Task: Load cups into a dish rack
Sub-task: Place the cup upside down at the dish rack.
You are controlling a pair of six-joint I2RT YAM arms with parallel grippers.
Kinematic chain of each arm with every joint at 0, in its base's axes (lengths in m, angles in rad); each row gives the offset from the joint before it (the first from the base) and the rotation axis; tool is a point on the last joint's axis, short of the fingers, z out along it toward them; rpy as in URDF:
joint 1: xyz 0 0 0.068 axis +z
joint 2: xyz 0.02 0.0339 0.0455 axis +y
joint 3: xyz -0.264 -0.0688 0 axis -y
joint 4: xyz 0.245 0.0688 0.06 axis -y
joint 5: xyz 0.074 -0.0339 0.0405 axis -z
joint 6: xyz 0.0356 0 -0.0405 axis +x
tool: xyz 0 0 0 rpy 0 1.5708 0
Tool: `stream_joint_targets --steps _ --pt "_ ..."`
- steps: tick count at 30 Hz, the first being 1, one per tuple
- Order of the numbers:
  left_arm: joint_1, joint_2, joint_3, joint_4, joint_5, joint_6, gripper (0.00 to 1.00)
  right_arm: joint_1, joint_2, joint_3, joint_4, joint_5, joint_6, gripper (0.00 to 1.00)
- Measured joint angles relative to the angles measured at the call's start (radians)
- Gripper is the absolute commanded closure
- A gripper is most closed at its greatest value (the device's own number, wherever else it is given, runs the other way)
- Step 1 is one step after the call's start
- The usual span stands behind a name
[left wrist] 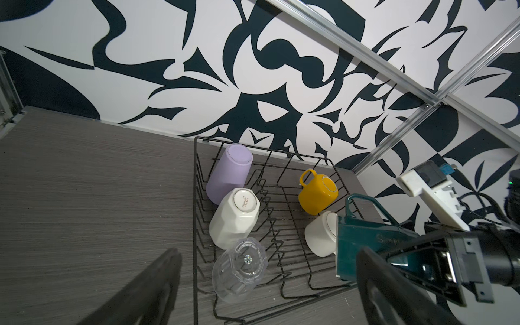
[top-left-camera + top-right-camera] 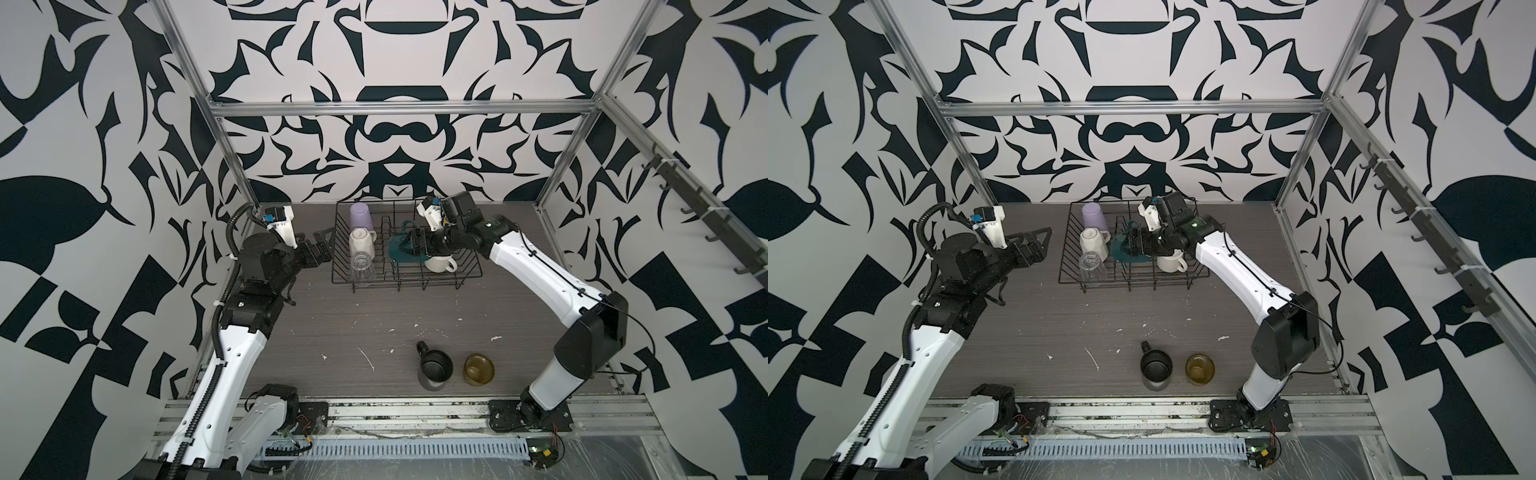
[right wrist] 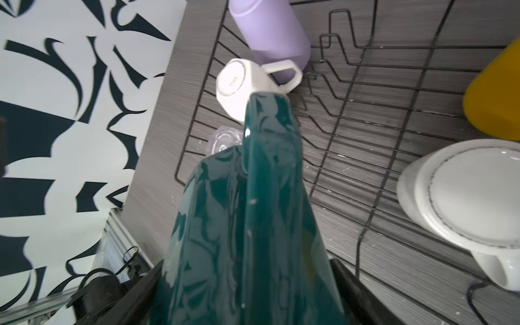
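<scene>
The black wire dish rack (image 2: 374,284) stands at the table's back. Along its left side lie the lilac tumbler (image 2: 360,216), the white faceted mug (image 2: 361,245) and the clear glass (image 2: 362,268). A white mug (image 2: 440,264) sits upturned at its right, and a yellow mug (image 1: 318,194) behind that. My right gripper (image 2: 409,246) is shut on the teal mug (image 3: 247,213), holding it over the rack's middle. Left of the rack, my left gripper (image 2: 324,245) hangs open and empty. The black mug (image 2: 434,368) and the olive-brown cup (image 2: 478,369) stand upright near the front edge.
Aluminium frame posts (image 2: 232,166) rise at the table's back corners, close to the patterned walls. A rail of hooks (image 2: 706,216) runs along the right wall. The arm bases sit on the front rail (image 2: 415,415). White specks dot the grey tabletop (image 2: 353,324).
</scene>
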Motion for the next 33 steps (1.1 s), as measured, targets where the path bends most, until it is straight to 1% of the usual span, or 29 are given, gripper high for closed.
stream_joint_targets --steps 14,33 --pt "0.014 -0.022 0.0 -0.045 -0.052 0.048 0.01 0.011 0.158 0.175 -0.107 0.147 -0.064 1.0" --pt "0.037 -0.037 -0.016 -0.049 -0.064 0.071 0.01 0.127 0.448 0.514 -0.285 0.329 -0.165 1.0"
